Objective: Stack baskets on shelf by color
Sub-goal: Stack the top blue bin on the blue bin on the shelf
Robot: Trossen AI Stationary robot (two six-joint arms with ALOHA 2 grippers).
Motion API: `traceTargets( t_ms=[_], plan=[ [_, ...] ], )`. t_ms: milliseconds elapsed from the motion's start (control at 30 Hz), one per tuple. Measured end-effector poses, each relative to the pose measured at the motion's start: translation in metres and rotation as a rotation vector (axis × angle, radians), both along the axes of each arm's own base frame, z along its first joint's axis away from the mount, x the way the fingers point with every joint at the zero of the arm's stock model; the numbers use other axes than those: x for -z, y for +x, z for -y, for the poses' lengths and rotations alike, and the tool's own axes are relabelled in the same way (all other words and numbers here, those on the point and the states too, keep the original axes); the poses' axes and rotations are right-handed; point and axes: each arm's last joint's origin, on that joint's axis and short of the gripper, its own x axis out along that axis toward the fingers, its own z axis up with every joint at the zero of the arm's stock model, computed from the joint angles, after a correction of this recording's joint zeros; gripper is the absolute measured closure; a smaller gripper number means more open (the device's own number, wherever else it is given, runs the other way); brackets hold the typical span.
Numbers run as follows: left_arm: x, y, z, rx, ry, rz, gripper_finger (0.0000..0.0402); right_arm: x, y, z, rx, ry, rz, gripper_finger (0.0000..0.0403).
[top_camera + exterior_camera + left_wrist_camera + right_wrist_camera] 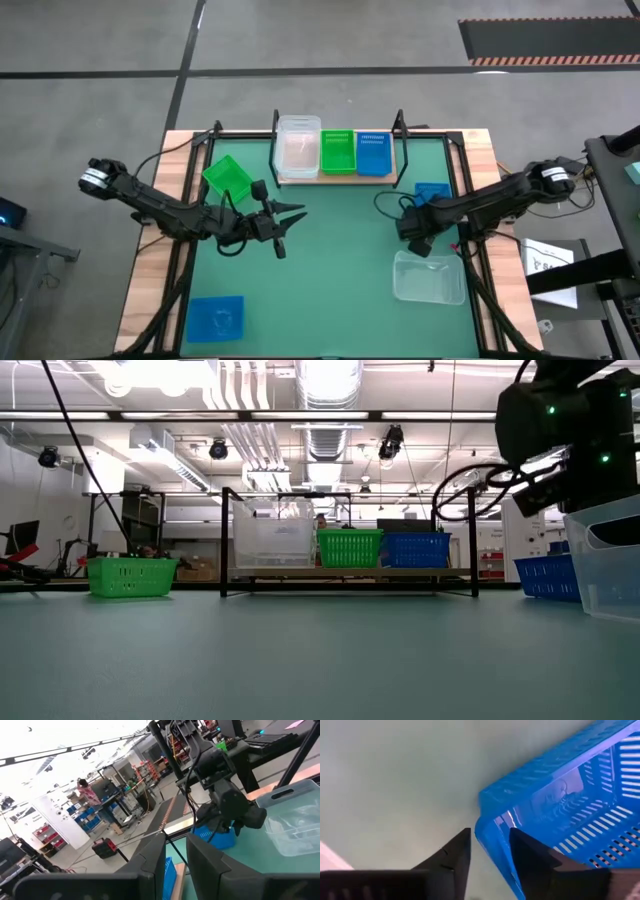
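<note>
Already the shelf (335,176) at the counter's far edge held clear, green and blue stacks — so the right end effector (489,851), fingers apart, straddled a blue basket's (560,815) rim near the right edge.

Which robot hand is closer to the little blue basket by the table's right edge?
The right gripper is closer, right beside that blue basket. The left gripper hovers over the middle of the green mat, far from it.
</note>
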Motion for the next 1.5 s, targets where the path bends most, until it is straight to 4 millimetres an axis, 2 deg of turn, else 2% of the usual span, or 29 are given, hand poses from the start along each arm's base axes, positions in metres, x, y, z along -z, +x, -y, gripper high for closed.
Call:
traceTargets(
  t_ms=[233, 500, 800, 1100, 1300, 1500],
  plan=[
    [0.001, 0.0, 0.0, 0.0, 0.0, -0.002, 0.0341, 0.006, 0.002, -0.001, -0.003, 0.003, -0.039, 0.0379],
    [0.001, 0.0, 0.0, 0.001, -0.002, -0.001, 0.0341, -0.01, 0.006, -0.002, -0.036, 0.058, 0.004, 0.0394],
    [0.001, 0.0, 0.0, 0.006, -0.024, 0.006, 0.0341, -0.056, 0.032, -0.021, -0.263, 0.232, 0.144, 0.0394],
    [0.001, 0.0, 0.0, 0.006, -0.024, 0.006, 0.0341, -0.127, 0.063, -0.035, -0.523, 0.249, 0.425, 0.0394],
    [0.001, 0.0, 0.0, 0.006, -0.025, 0.007, 0.0341, -0.167, 0.081, -0.035, -0.668, 0.078, 0.616, 0.0394],
    [0.001, 0.0, 0.0, 0.006, -0.027, 0.007, 0.0341, -0.183, 0.106, -0.023, -0.736, -0.153, 0.594, 0.0394]
  ],
)
